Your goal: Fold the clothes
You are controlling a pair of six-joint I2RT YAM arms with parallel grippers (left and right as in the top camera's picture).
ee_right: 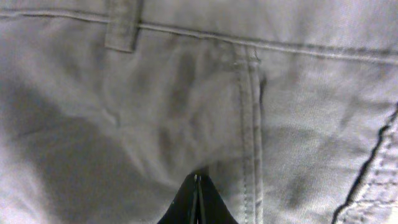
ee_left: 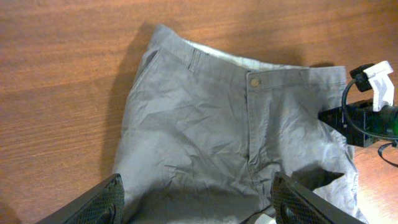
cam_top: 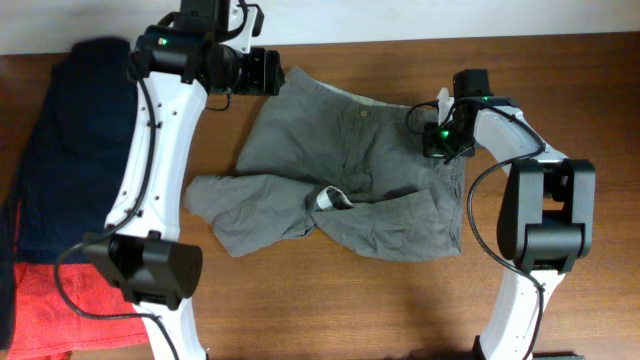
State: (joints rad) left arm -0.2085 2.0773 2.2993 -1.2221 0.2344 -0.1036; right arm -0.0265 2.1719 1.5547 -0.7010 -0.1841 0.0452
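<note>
The grey-khaki shorts (cam_top: 340, 170) lie spread on the wooden table, waistband at the far side and both legs crumpled toward the near side, with a white label (cam_top: 327, 198) showing between the legs. My left gripper (cam_top: 268, 72) is open and hovers at the waistband's far-left corner; in the left wrist view its jaws (ee_left: 199, 208) straddle the shorts (ee_left: 205, 124) without touching them. My right gripper (cam_top: 432, 140) is at the right side of the shorts below the waistband. In the right wrist view its fingers (ee_right: 197, 180) are shut, pinching a pucker of the fabric (ee_right: 155, 93).
A dark navy garment (cam_top: 70, 150) lies at the left side of the table, with an orange-red garment (cam_top: 50, 305) at the near-left corner. Bare wood (cam_top: 580, 100) surrounds the shorts. The right arm's wrist (ee_left: 367, 115) shows at the right in the left wrist view.
</note>
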